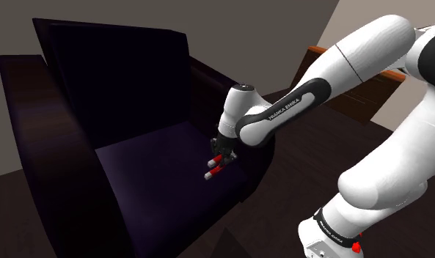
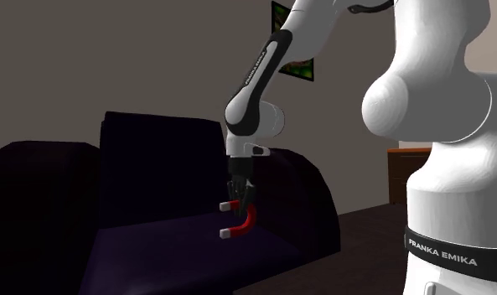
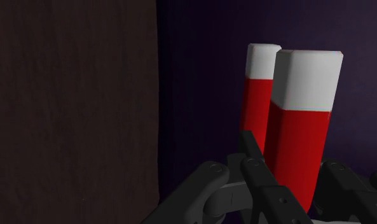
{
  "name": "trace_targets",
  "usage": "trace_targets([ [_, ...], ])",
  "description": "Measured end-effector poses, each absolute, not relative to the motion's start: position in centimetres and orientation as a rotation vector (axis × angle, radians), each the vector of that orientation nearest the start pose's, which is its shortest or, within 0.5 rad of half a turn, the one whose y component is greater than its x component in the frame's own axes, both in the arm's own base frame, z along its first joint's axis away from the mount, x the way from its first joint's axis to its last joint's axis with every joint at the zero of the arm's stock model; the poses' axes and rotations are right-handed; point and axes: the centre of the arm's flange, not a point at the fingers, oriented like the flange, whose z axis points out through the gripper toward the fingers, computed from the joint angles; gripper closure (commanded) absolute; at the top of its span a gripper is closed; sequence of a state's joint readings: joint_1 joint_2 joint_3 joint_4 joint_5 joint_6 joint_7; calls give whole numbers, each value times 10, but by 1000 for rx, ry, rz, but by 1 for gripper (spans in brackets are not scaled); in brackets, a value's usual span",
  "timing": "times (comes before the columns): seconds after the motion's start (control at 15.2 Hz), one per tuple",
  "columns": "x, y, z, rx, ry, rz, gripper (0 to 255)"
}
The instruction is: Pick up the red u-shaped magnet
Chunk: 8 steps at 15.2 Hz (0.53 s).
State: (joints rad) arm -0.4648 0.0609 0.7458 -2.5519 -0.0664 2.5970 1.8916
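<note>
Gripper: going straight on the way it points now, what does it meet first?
Probably the armchair's seat cushion. The gripper points down at it, shut on the red magnet, whose lower white-tipped leg leads side-on and would touch first. Remaining gap is unclear.

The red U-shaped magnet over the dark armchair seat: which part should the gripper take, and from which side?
Take one red leg of the magnet near the bend, from above, pinching its flat sides. The legs are straight and parallel, white tips pointing away; the gripper clasps it so.
</note>
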Motion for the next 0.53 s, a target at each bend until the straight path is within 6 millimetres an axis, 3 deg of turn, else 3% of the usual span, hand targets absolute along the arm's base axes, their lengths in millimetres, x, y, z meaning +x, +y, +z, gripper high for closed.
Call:
trace_targets([
  [0.53,433,131,293,-2236,2200,9,255],
])
